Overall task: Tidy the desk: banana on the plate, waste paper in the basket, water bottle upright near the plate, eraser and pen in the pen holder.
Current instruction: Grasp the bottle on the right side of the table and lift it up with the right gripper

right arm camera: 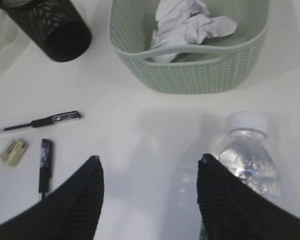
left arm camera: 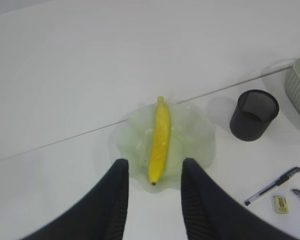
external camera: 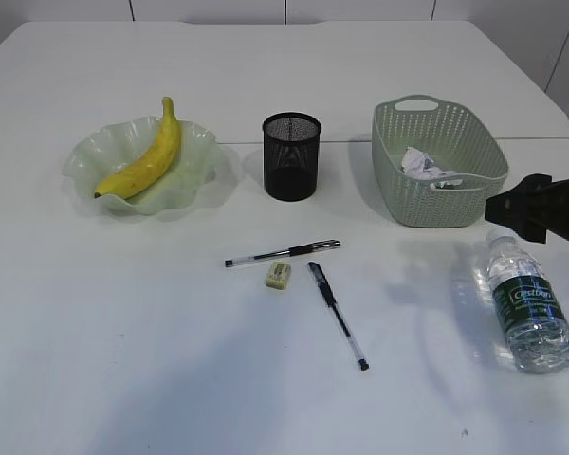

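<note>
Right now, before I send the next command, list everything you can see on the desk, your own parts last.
desk: one, white, under everything
plate: one, pale green, ruffled rim, far left
banana: one, yellow, lying in the plate
pen holder: one, black mesh, upright, centre
basket: one, sage green, right of the holder
waste paper: one, white, inside the basket
pens: two, black, loose in front of the holder
eraser: one, pale yellow, between the pens
water bottle: one, clear, green label, lying near right
left gripper: open, above the plate
right gripper: open, over the bottle's cap end

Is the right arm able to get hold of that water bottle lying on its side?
Probably yes. The right gripper hangs open just beside the water bottle, with nothing between them.
</note>
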{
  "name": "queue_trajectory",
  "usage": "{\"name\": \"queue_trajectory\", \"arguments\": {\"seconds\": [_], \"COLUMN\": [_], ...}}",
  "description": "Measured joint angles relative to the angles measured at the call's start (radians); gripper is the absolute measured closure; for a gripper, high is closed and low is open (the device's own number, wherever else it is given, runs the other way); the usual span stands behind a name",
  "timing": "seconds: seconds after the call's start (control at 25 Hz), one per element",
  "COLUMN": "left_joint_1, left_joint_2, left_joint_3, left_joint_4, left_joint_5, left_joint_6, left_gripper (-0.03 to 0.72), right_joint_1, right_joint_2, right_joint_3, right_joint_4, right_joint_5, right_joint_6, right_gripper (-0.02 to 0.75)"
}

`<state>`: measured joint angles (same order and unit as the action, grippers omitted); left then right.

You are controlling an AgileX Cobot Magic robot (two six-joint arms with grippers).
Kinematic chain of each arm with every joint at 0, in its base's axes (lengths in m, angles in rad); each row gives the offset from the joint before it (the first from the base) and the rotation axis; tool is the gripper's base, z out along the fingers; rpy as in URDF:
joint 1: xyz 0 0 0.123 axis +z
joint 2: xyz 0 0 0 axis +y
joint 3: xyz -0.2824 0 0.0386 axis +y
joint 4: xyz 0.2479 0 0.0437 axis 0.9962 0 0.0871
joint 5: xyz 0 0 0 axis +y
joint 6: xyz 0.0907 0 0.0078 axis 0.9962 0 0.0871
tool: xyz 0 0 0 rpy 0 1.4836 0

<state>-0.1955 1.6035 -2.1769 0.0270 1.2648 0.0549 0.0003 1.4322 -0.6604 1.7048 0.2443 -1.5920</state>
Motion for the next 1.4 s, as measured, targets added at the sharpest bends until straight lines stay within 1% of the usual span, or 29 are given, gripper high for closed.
{"name": "queue_trajectory", "arguments": {"seconds": [0.08,0.16,0.28,0.36,0.4,0.48,0.56,0.68,0.76,0.8,0.88,1.04,1.2,1.4], "left_joint_1": [0.0,0.0,0.0,0.0,0.0,0.0,0.0,0.0,0.0,0.0,0.0,0.0,0.0,0.0], "left_joint_2": [0.0,0.0,0.0,0.0,0.0,0.0,0.0,0.0,0.0,0.0,0.0,0.0,0.0,0.0], "left_joint_3": [0.034,0.064,0.079,0.079,0.079,0.079,0.079,0.079,0.079,0.079,0.079,0.079,0.079,0.079], "left_joint_4": [0.0,-0.002,-0.021,-0.036,-0.043,-0.05,-0.052,-0.057,-0.067,-0.073,-0.082,-0.091,-0.103,-0.107], "left_joint_5": [0.0,0.0,0.0,0.0,0.0,0.0,0.0,0.0,0.0,0.0,0.0,0.001,0.001,0.001], "left_joint_6": [0.0,0.0,0.0,0.0,0.0,0.0,0.0,0.0,0.0,0.0,0.0,0.0,0.0,0.0], "left_gripper": [0.445,0.445,0.445,0.445,0.445,0.445,0.445,0.445,0.445,0.445,0.445,0.445,0.445,0.445], "right_joint_1": [0.0,0.0,0.0,0.0,0.0,0.0,0.0,0.0,0.0,0.0,0.0,0.0,0.0,0.0], "right_joint_2": [0.0,0.0,0.0,0.0,0.0,0.0,0.0,0.001,0.002,0.002,0.002,0.043,0.144,0.22], "right_joint_3": [0.0,0.0,-0.002,-0.019,-0.035,-0.08,-0.149,-0.263,-0.34,-0.369,-0.429,-0.543,-0.641,-0.751], "right_joint_4": [-0.136,-0.309,-0.629,-0.797,-0.872,-0.985,-1.094,-1.308,-1.422,-1.462,-1.497,-1.512,-1.534,-1.559], "right_joint_5": [0.051,0.096,0.168,0.225,0.248,0.314,0.387,0.529,0.605,0.638,0.677,0.796,0.921,0.958], "right_joint_6": [0.114,0.272,0.557,0.728,0.798,0.914,1.053,1.272,1.379,1.422,1.473,1.525,1.555,1.567], "right_gripper": [0.293,0.293,0.293,0.293,0.293,0.293,0.293,0.293,0.293,0.293,0.293,0.293,0.293,0.293]}}
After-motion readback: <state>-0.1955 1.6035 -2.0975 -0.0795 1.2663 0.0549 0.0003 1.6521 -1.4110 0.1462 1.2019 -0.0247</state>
